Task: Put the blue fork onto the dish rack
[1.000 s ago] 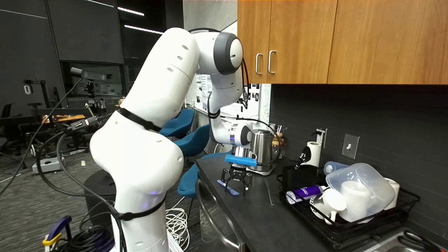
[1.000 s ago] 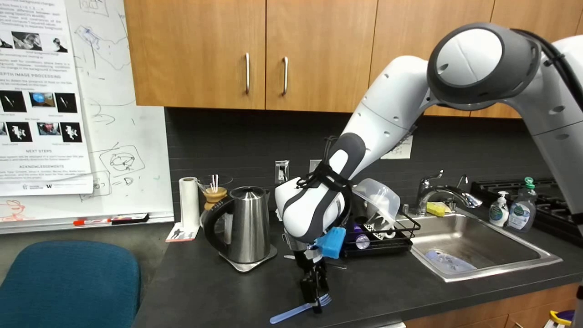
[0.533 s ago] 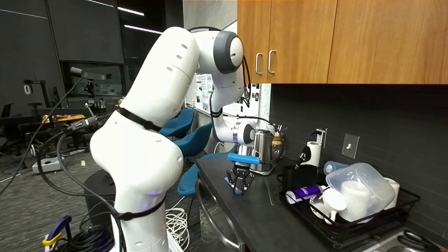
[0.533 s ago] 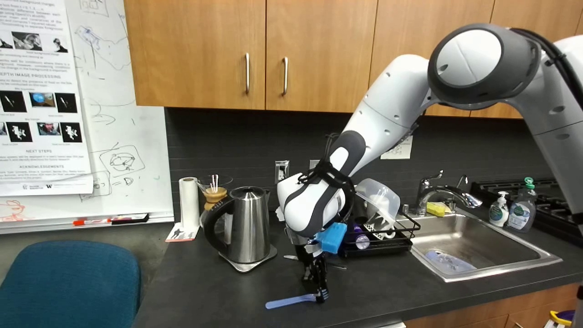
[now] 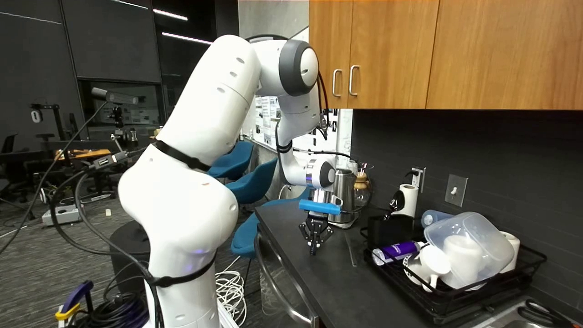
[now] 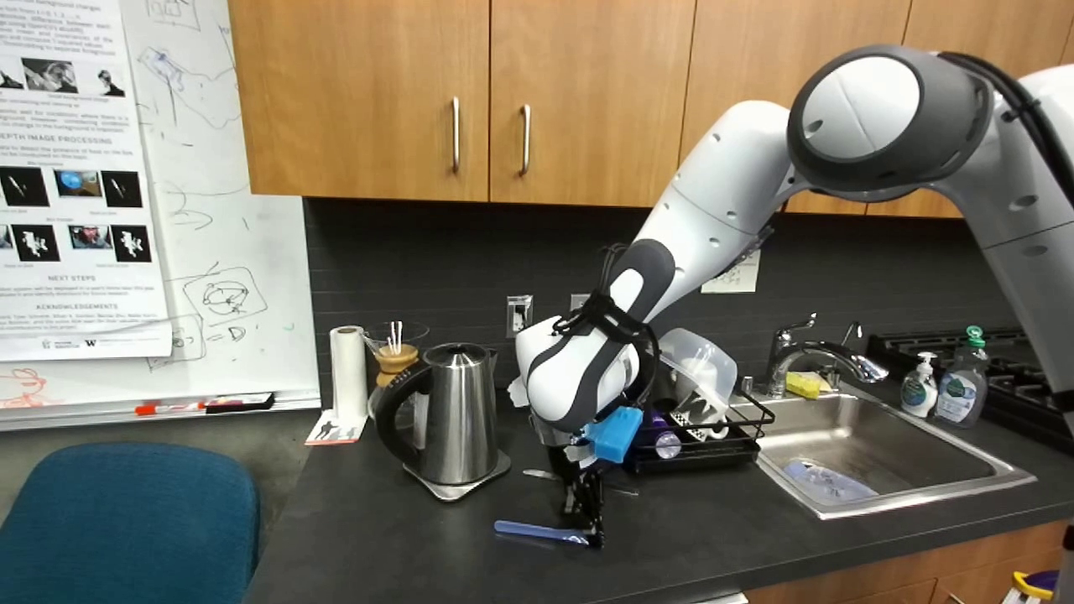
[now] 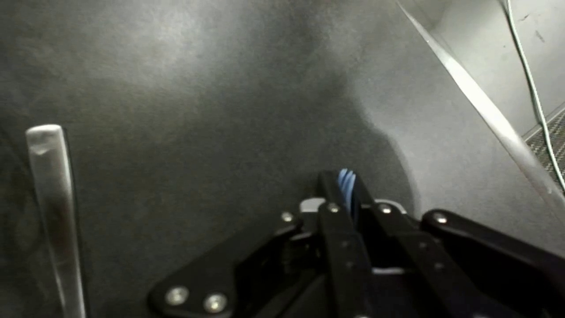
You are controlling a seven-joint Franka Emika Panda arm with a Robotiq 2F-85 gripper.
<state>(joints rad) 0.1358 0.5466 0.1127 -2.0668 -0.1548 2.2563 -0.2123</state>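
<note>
The blue fork (image 6: 537, 530) is pinched at its tined end by my gripper (image 6: 594, 537), low over the dark counter. Its handle sticks out to one side there, and I cannot tell whether it touches the surface. In the wrist view, blue tines (image 7: 347, 185) show edge-on between the two black fingers (image 7: 329, 185), which are closed against them. My gripper (image 5: 314, 248) hides nearly all of the fork in an exterior view. The black dish rack (image 5: 448, 303) stands farther along the counter, apart from the gripper; it also shows in an exterior view as a dish rack (image 6: 709, 460).
In the rack sit a clear plastic container (image 5: 478, 241), a white mug (image 5: 432, 262) and a purple bottle (image 5: 396, 249). A metal utensil (image 7: 53, 190) lies beside the gripper. A steel kettle (image 6: 461, 411) and a sink (image 6: 889, 453) flank the area.
The fingers have come together on the fork's tined end. The fork has turned onto its edge, its handle swinging toward the back of the counter. The gripper has shifted slightly toward the wall.
</note>
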